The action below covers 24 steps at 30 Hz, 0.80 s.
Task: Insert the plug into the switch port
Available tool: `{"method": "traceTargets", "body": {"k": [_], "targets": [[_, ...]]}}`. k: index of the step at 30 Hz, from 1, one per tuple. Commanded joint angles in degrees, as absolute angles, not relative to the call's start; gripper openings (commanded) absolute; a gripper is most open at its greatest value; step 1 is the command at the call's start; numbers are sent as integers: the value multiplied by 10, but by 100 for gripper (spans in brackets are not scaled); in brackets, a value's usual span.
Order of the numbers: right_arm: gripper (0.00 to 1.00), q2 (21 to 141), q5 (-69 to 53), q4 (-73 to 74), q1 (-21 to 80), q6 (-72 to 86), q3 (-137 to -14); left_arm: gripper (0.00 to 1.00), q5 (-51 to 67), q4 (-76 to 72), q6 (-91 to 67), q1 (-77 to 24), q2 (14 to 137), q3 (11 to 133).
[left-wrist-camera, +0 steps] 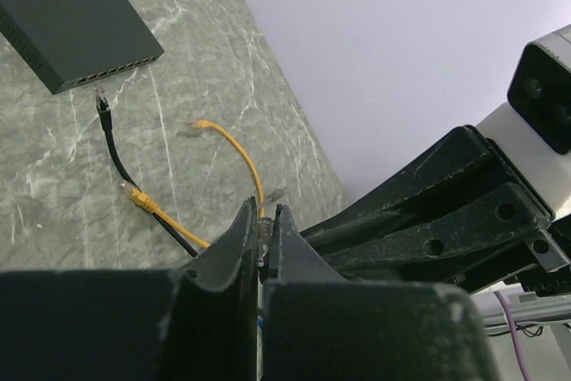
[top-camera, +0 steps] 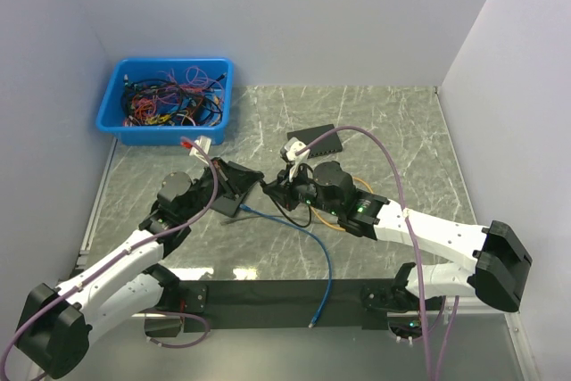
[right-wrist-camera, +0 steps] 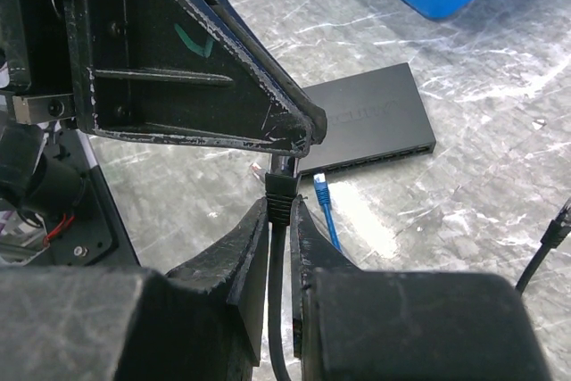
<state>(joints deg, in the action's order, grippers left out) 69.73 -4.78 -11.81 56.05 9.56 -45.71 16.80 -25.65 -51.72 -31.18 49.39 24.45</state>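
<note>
We see a blue bin (top-camera: 152, 136) at the far left corner of the marble-patterned table (top-camera: 401, 131). It holds a loose tangle of cables (top-camera: 169, 95), mostly black, red and orange, heaped across its floor. We cannot pick single cables out of the heap.

The two arms meet near the middle of the table. The right gripper (right-wrist-camera: 279, 210) is clamped on a black patch cable (right-wrist-camera: 277, 301) just behind its boot, with the cable running down between the fingers. The plug (right-wrist-camera: 280, 167) sticks up past those fingertips. The left gripper (left-wrist-camera: 265, 216) has its jaws pressed together beside the plug with nothing between them, so only the right gripper holds the cable end.

The plug is in the air, off the table, on the near side of the black switch (top-camera: 314, 138) and well apart from it. The switch lies flat beyond the grippers, and from the left wrist we can see its row of ports along one long edge.

A blue cable (top-camera: 326, 274) trails from the grippers toward the near edge, and its plug lies loose in front of the switch. An orange cable (left-wrist-camera: 236, 153) curls on the table nearby. Another black plug (left-wrist-camera: 103, 100) rests just beside the port row, not inserted.
</note>
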Motion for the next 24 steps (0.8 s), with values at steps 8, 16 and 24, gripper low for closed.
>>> {"method": "traceTargets", "body": {"k": [8, 16, 24], "targets": [[41, 682, 16, -143, 570, 106, -465, 1, 102, -245, -516, -316, 480, 258], [43, 686, 11, -144, 570, 111, -467, 1, 44, -258, -576, -323, 441, 228], [43, 700, 4, -149, 570, 116, -475, 1, 41, -273, -591, -336, 462, 226]]}}
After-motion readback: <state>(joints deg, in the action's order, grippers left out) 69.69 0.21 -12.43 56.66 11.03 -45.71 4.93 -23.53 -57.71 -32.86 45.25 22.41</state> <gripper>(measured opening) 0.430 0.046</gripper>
